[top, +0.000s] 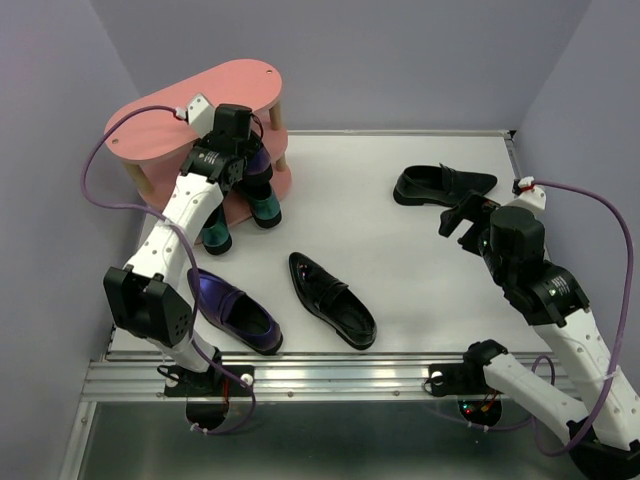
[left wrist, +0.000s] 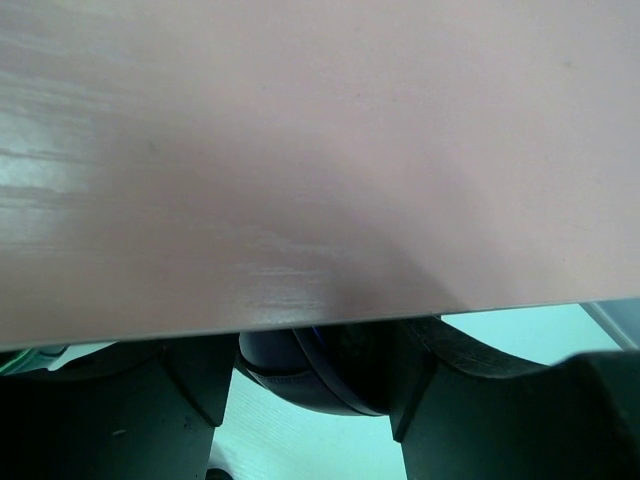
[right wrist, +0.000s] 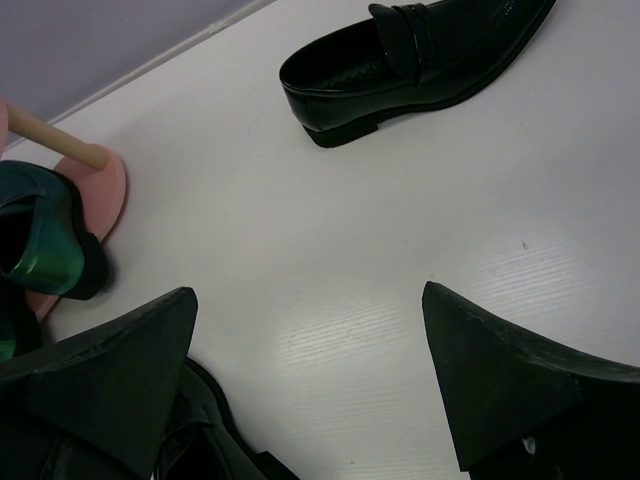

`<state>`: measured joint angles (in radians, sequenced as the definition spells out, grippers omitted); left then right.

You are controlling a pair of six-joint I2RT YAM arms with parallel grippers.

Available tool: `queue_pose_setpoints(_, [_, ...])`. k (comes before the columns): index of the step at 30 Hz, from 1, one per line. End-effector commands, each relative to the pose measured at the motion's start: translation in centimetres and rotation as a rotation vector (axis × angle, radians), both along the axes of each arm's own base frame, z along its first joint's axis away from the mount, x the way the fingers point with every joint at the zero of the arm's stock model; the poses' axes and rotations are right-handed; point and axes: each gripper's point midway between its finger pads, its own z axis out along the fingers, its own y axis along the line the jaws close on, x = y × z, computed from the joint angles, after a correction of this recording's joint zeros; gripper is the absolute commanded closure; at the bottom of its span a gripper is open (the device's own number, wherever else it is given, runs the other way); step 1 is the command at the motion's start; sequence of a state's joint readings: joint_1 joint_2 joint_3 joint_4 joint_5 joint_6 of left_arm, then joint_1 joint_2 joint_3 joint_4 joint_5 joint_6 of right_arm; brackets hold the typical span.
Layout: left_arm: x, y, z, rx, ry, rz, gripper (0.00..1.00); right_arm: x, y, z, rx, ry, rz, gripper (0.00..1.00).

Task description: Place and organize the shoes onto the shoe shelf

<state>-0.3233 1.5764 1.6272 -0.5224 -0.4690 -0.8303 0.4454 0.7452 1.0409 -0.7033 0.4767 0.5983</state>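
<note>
my left end effector (left wrist: pixel 312 400) is tucked in under a board of the shelf (top: pixel 200 100), fingers over half open and opening on both sides of a dark purple shoe (left wrist: pixel 300 375), which i judge isn't firmly gripped. my right end effector (right wrist: pixel 308 300) hangs over the surface (top: pixel 400 250), spread wide and holding nothing.

the shelf stands at the far left corner of the surface. two green shoes (top: pixel 265 205) sit on its lowest board, heels sticking out.

three shoes lie loose on the surface: a second purple shoe (top: pixel 235 310) by my left base, a black shoe (top: pixel 330 300) mid-surface, and a far black shoe (top: pixel 440 185) just beyond my right end effector.

they're glossy loafers, so probably light, slick on the upper and stiff in the sole. i'd pinch the side wall at the heel opening, not the shiny toe.
</note>
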Motion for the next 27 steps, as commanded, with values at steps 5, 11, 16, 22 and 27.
queue_pose_setpoints(5, [-1.6, -1.3, 2.5, -0.019, -0.065, -0.081, 0.29, -0.1, 0.0, 1.8, 0.040, -0.062, 0.002, 0.00])
queue_pose_setpoints(11, [-2.8, -1.3, 3.3, -0.007, -0.087, -0.098, 0.17, -0.3, 0.0, 1.8, 0.044, -0.066, 0.005, 0.00])
queue_pose_setpoints(16, [-3.7, -1.9, 4.4, 0.004, -0.111, -0.133, 0.15, -0.5, -0.1, 1.7, 0.048, -0.064, 0.005, 0.00])
queue_pose_setpoints(22, [-6.1, -3.2, 3.8, 0.048, -0.083, -0.198, 0.09, -0.6, 0.0, 1.5, 0.053, -0.062, 0.008, 0.00])
queue_pose_setpoints(27, [-9.7, -5.0, 3.7, 0.073, -0.067, -0.261, 0.09, -0.6, 0.1, 1.6, 0.057, -0.063, 0.011, 0.00])
